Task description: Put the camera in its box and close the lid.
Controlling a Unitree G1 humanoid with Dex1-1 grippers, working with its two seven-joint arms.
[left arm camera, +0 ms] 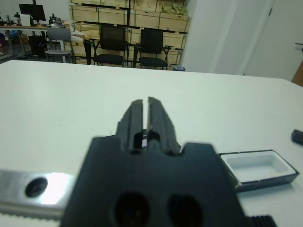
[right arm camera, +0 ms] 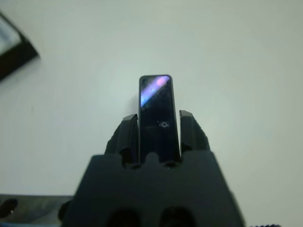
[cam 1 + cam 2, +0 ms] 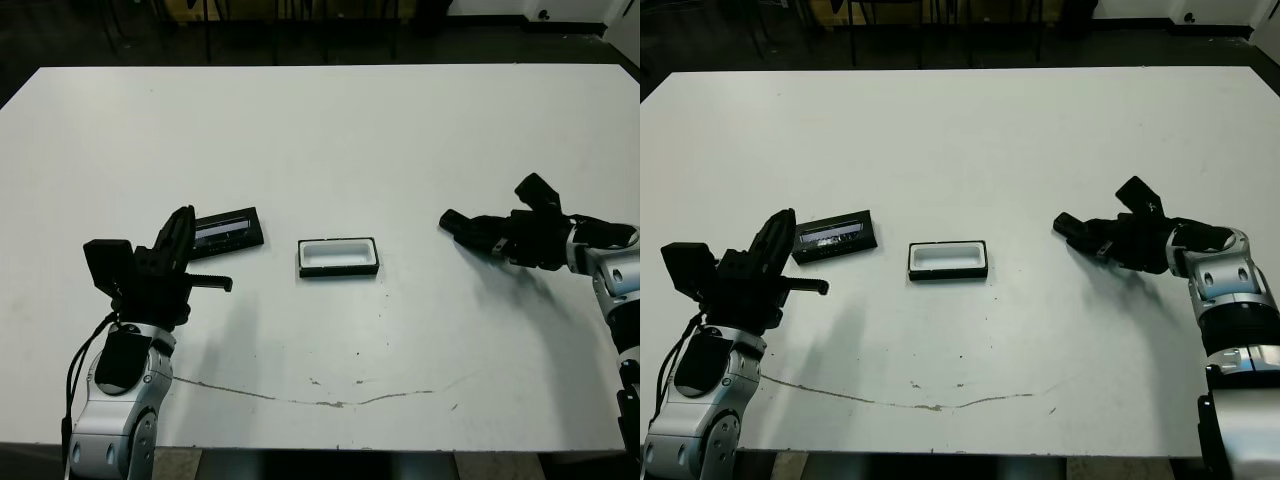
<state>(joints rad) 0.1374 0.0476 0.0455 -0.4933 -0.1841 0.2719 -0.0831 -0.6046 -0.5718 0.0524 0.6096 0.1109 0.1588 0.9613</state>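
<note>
Already gripped: the camera (image 2: 155, 113) sits clamped between the right gripper's (image 3: 470, 228) fingers, above the worktop (image 3: 330, 130).

The box (image 3: 338, 257) lies open and empty at mid-worktop, toward nine o'clock from the camera, its long axis running three-to-nine, so the right arm has the carry. The lid (image 3: 228, 229) lies at the box's nine o'clock, beside the left gripper (image 3: 185, 245), whose fingers are pressed together on nothing.

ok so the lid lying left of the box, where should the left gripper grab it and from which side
Grip the lid across its narrow width, near the middle, coming straight down from above. It lies flat and thin on the table, slightly angled, so turn the left gripper until its jaws close on the two long edges. The box stands apart from it.
</note>
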